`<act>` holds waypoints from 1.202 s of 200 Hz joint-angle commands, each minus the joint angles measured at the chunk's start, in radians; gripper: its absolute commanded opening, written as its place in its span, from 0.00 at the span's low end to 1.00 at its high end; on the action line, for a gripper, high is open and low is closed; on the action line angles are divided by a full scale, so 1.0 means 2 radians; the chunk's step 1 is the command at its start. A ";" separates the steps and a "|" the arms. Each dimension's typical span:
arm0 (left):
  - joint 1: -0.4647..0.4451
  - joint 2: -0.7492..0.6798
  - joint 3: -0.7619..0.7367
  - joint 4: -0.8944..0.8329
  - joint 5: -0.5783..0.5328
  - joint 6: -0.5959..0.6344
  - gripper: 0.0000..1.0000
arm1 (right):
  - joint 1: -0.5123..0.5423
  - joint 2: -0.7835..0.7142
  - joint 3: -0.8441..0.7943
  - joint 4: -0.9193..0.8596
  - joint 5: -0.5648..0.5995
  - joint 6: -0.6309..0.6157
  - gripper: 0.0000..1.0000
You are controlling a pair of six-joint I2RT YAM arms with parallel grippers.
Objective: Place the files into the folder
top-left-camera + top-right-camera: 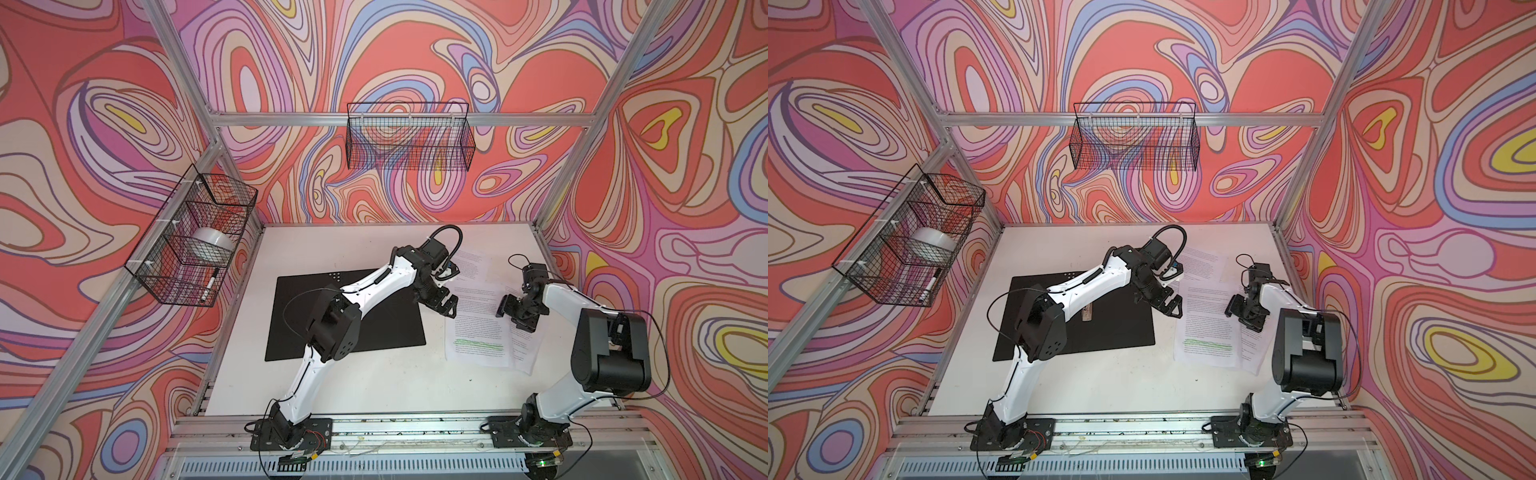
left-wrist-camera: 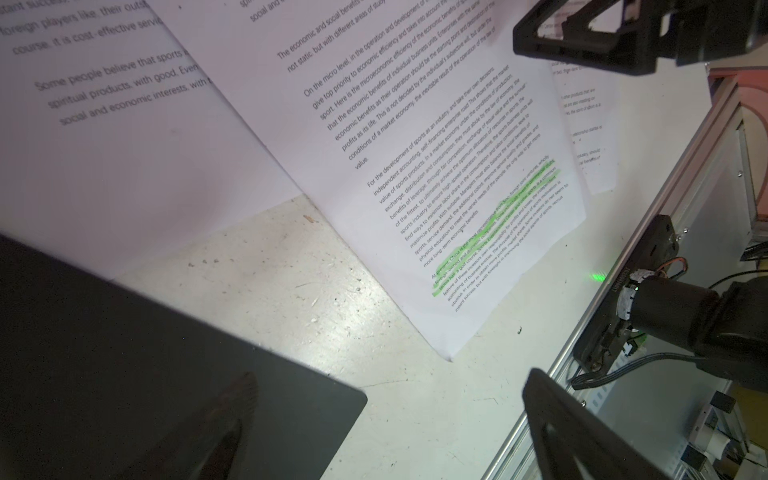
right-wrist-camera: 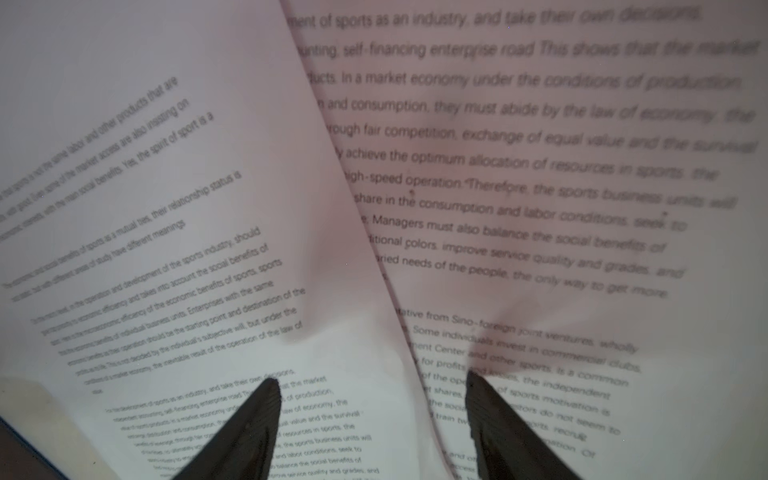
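Both my grippers over the files. My left gripper [image 1: 448, 306], fingers spread wide, hovers at the left edge of the files [image 1: 478, 332]. My right gripper [image 3: 370, 377], fingers also apart (pinching neither sheet), hangs above the overlapping pages. The files lie fanned on the table [image 1: 374, 386], right of the open folder [image 1: 386, 328].

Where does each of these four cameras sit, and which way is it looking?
Both top views: high at the front, looking down on table, folder, files; left arm and right arm show.
Left wrist: on the left arm, looking past the left claw at files and folder.
Right wrist: on the right arm, close over files; right claw shows.
Shared: top and left wrist views show the green-highlighted sheet.
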 commanded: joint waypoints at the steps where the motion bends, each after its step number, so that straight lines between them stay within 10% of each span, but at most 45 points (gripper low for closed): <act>1: 0.003 0.024 0.015 -0.015 0.007 -0.018 1.00 | -0.002 0.003 0.008 0.006 -0.028 -0.004 0.73; 84: 0.003 0.106 0.085 -0.027 0.043 -0.052 1.00 | -0.009 0.000 -0.002 0.014 -0.110 -0.004 0.71; 133: 0.002 0.125 0.105 -0.030 0.066 -0.055 1.00 | -0.029 -0.016 0.010 -0.017 -0.021 -0.003 0.73; 240: -0.002 0.133 0.090 -0.033 0.080 -0.049 1.00 | -0.075 0.020 0.021 -0.005 -0.133 -0.025 0.70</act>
